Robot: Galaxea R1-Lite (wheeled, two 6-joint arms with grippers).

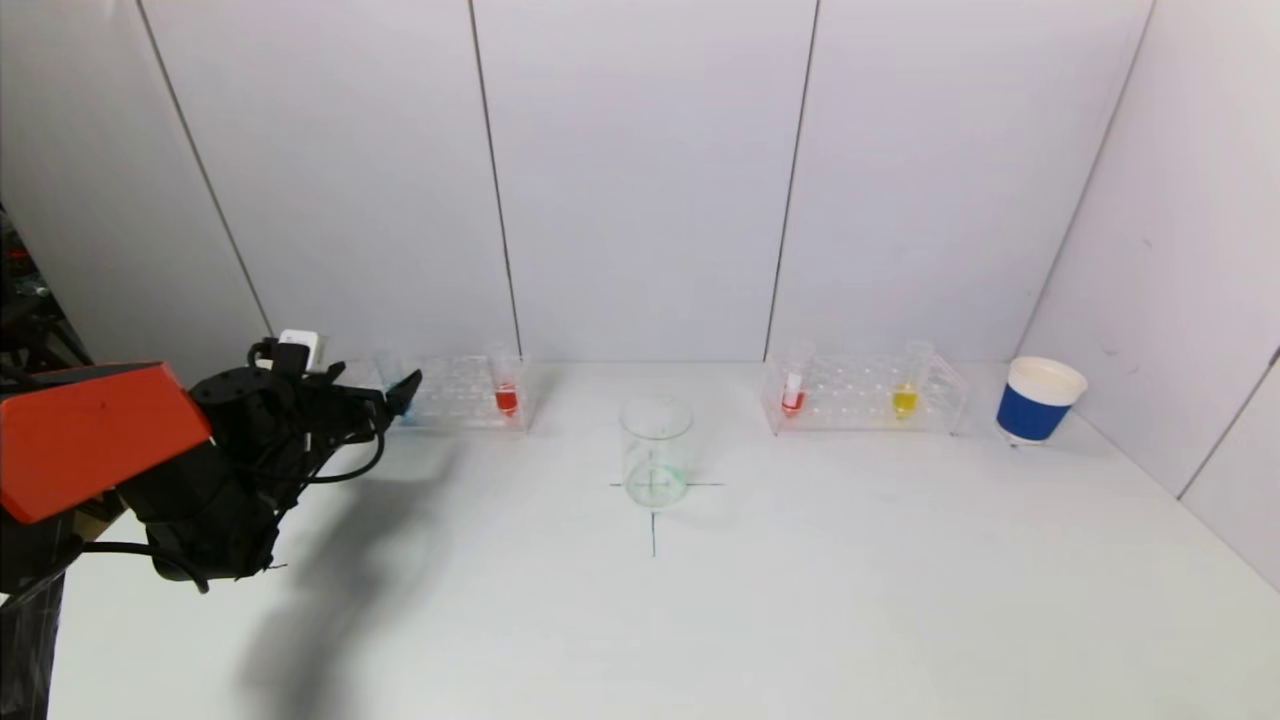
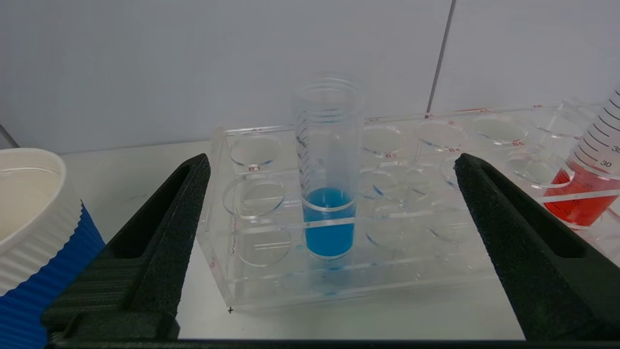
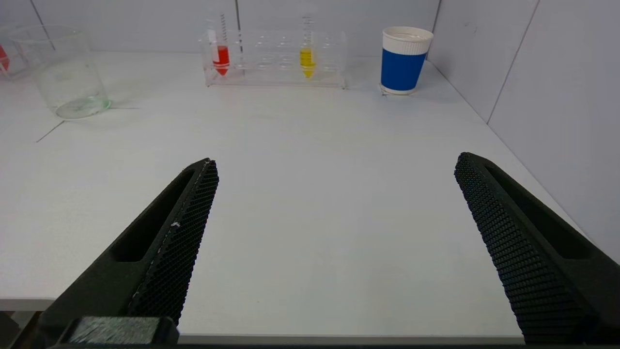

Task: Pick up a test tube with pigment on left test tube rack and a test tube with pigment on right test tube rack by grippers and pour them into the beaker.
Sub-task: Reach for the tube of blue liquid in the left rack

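Note:
My left gripper [image 1: 405, 390] is open and level with the left end of the clear left rack [image 1: 455, 385]. In the left wrist view its fingers [image 2: 186, 203] stand wide on either side of a blue-pigment tube [image 2: 328, 213], a little in front of it and not touching. The tube stands upright in the rack [image 2: 256, 271]. A red-pigment tube [image 1: 506, 395] stands at the rack's right end. The glass beaker [image 1: 656, 450] stands at the table's centre. The right rack [image 1: 865, 395] holds a red tube [image 1: 793, 392] and a yellow tube [image 1: 905, 395]. My right gripper [image 3: 335, 165] is open and empty, raised over the table's near edge.
A blue-and-white paper cup [image 1: 1035, 400] stands right of the right rack, near the side wall. Another such cup [image 2: 29, 218] stands just left of the left rack, close to my left finger. White walls close the back and right.

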